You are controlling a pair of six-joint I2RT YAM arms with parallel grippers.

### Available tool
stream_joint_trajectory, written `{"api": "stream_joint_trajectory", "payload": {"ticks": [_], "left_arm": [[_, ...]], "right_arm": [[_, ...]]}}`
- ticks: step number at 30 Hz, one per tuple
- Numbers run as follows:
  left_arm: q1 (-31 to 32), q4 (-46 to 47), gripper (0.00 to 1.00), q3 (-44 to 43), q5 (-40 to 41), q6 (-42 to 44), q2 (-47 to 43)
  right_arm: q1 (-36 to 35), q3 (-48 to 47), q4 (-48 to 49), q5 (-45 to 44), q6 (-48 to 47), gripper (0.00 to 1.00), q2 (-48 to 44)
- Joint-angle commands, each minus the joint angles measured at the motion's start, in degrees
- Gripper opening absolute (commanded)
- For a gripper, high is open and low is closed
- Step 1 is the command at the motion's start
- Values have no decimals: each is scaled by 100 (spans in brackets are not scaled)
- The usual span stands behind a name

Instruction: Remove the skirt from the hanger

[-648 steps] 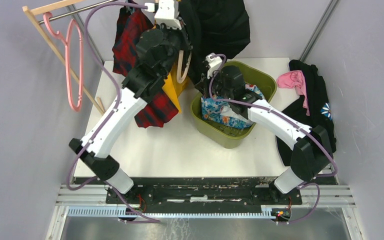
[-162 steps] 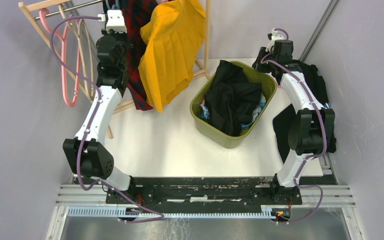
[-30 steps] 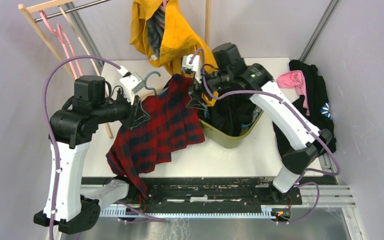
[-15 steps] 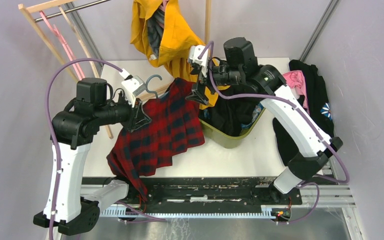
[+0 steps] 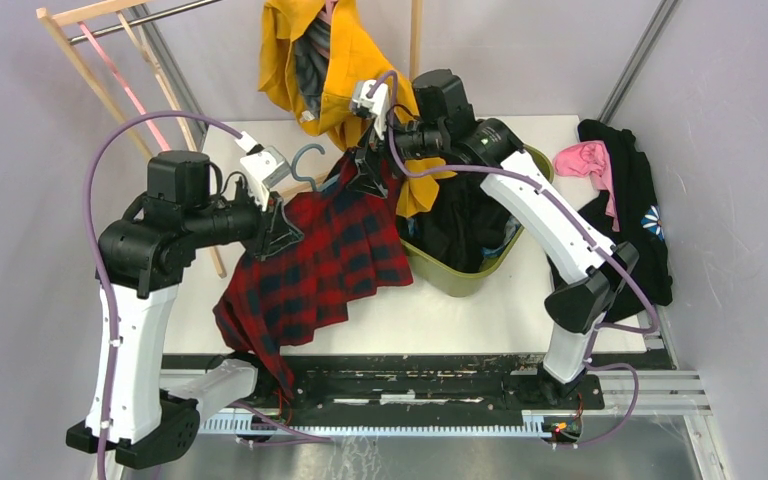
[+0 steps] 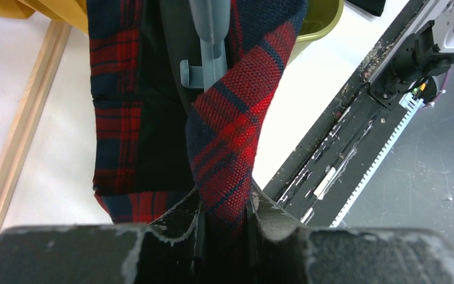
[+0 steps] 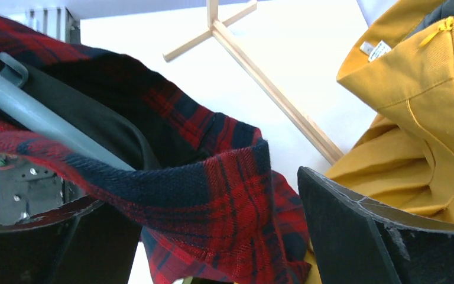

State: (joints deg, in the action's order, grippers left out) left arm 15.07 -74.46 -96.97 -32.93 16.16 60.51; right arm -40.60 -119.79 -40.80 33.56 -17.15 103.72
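Noting first that most of the grey hanger (image 5: 305, 160) is buried inside the red plaid skirt (image 5: 320, 250); from above I see only its hook. The skirt is held up between both arms over the white table (image 5: 380, 310), beside the green bin (image 5: 460, 275), with grey walls around. My left gripper (image 6: 223, 204) is pinched narrow on a skirt fold. My right gripper (image 7: 213, 231) stands wide with the skirt's edge between its jaws; contact unclear.

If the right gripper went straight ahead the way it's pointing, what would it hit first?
The skirt: its edge lies between the open jaws of the right gripper, with the hanger just behind. Depth is unclear, but fabric probably comes first.
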Motion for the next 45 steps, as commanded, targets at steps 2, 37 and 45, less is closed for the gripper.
{"api": "stream_joint_trajectory", "payload": {"ticks": [2,37,45], "left_arm": [[111,731,3,-417,-409,100,10],[313,2928,15,-108,2289,-225,-732],[317,3863,25,-89,1235,-1136,-618]], "right_arm": [[-65,-18,1127,621,1198,100,121],[-352,759,-844,-2798,-1027,1,-339],[-353,964,-888,-3463,-1395,1,-376]]}}
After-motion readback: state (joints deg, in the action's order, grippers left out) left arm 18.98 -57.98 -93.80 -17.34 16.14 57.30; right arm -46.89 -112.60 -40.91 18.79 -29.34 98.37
